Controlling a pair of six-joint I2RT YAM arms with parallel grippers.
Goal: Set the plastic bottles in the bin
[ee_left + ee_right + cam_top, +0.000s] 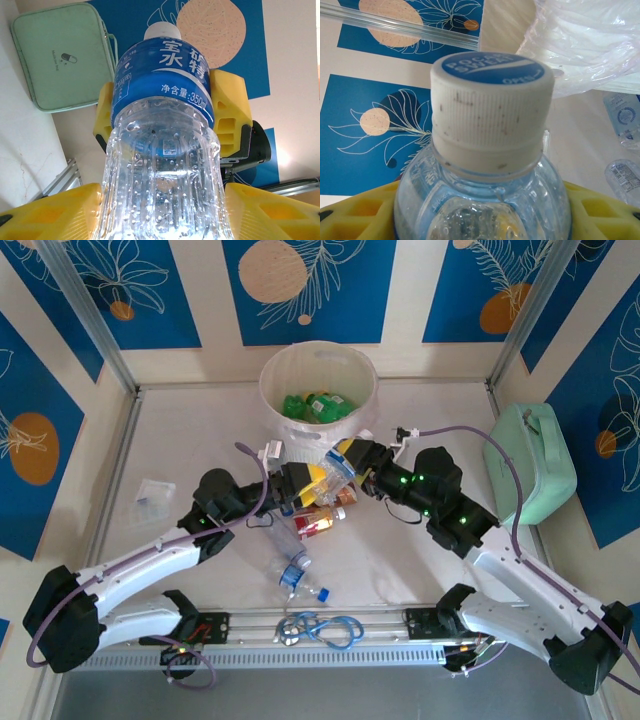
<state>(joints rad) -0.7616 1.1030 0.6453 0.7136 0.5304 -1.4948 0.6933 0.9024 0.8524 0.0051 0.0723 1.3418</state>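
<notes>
While passing the clear bottle from claw to claw above the middle of the table, keep one grip firm before slackening the other. On the right claw, yellow fingers closed on the bottle's shoulder, just under the white cap. On the left claw, fingers pressed against both flanks of the ribbed lower body, seemingly clamped as well. Probably a handover, with the white bin just beyond, upright, green bottles already inside. Release only after checking the taking grip for squareness; thin plastic, likely to slip or buckle. Afterwards lift above the rim, centre over the opening, let go low. Several loose bottles lying in the middle of the table, not yet collected. Leave the mint-green case at the right edge alone.
</notes>
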